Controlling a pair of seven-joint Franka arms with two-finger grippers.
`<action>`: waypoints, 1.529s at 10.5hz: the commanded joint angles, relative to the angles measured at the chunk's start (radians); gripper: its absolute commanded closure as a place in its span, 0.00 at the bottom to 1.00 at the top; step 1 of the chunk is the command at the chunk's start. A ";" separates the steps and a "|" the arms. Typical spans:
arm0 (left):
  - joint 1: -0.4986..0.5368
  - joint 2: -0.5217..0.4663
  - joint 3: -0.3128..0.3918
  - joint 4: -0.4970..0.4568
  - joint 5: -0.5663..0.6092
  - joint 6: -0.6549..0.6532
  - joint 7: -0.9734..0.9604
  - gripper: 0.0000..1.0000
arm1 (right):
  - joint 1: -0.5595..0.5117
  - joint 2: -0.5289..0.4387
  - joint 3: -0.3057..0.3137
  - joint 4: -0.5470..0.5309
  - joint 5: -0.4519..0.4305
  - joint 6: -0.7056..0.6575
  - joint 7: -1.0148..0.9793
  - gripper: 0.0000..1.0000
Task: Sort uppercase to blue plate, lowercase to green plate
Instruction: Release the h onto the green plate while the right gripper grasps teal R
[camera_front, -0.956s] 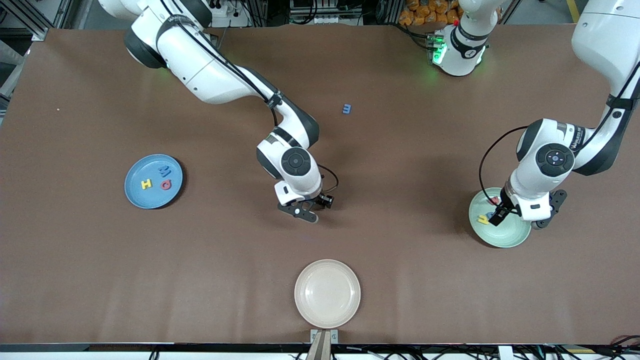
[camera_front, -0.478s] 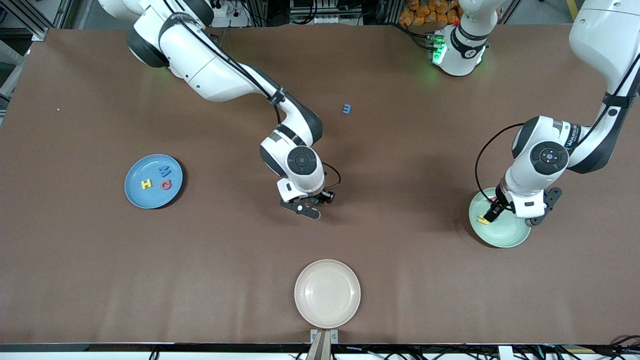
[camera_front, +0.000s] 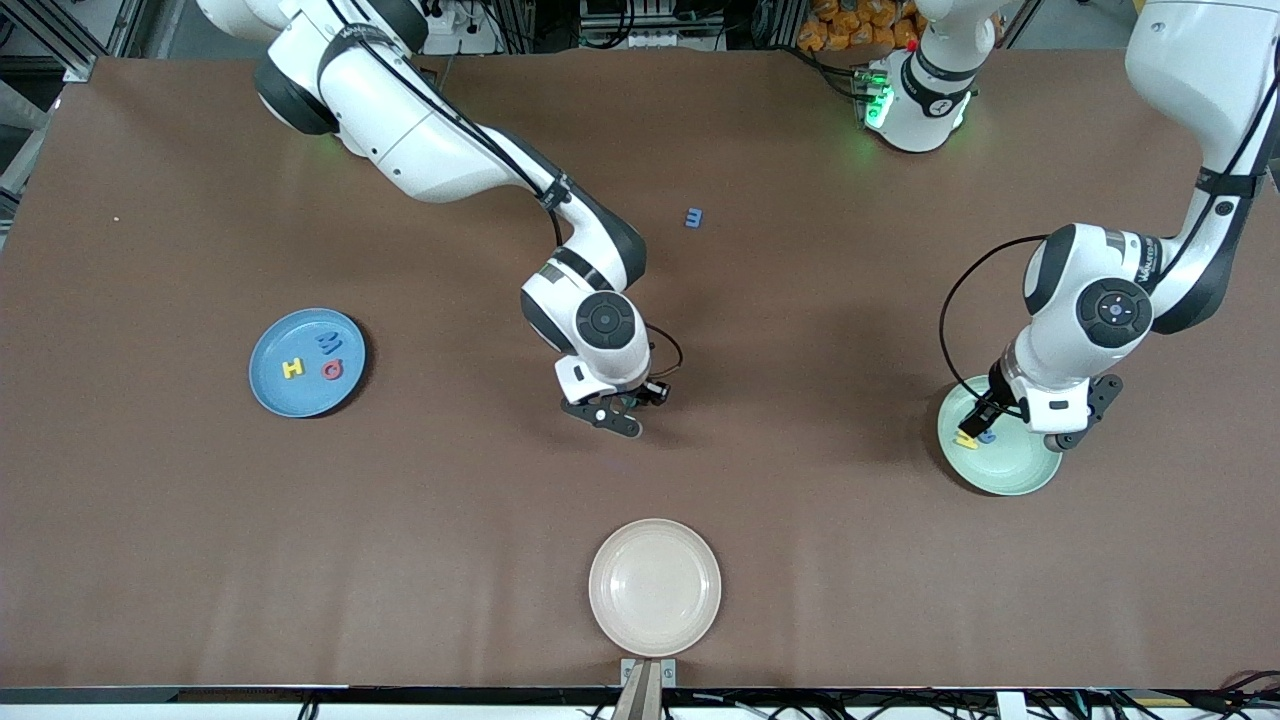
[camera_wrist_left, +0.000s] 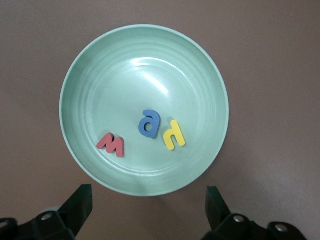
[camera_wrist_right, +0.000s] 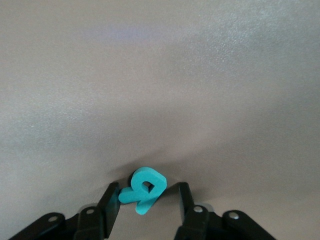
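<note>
The blue plate (camera_front: 280, 395) lies toward the right arm's end and holds the yellow H (camera_front: 292, 368), blue M (camera_front: 329, 343) and red round letter (camera_front: 332, 371). My right gripper (camera_front: 612, 417) is low at the table's middle, open, with its fingers on either side of the teal R (camera_wrist_right: 143, 188); one finger touches it. The green plate (camera_front: 1010, 485) holds the red w (camera_wrist_left: 111, 144), blue rounded letter (camera_wrist_left: 149, 123) and yellow hooked letter (camera_wrist_left: 174, 135). My left gripper (camera_front: 985, 420) is over that plate's rim, open and empty. The small blue m (camera_front: 694, 217) lies on the table nearer the bases.
A cream plate (camera_front: 655, 585) lies near the table's front edge, in the middle, with nothing on it.
My left gripper has moved off the letters in the green plate, and the blue rounded letter now shows there beside the yellow one. My right gripper has shifted slightly and settled.
</note>
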 joint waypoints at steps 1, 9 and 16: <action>-0.020 -0.036 0.023 -0.012 -0.035 -0.029 0.042 0.00 | 0.010 0.020 -0.004 0.027 0.001 0.001 0.004 0.47; -0.027 -0.024 -0.009 -0.003 -0.054 -0.031 0.037 0.00 | 0.008 0.020 -0.006 0.027 -0.005 0.003 -0.012 0.70; -0.027 -0.024 -0.032 0.000 -0.055 -0.031 0.039 0.00 | 0.007 0.014 -0.006 0.027 -0.003 -0.002 -0.015 0.83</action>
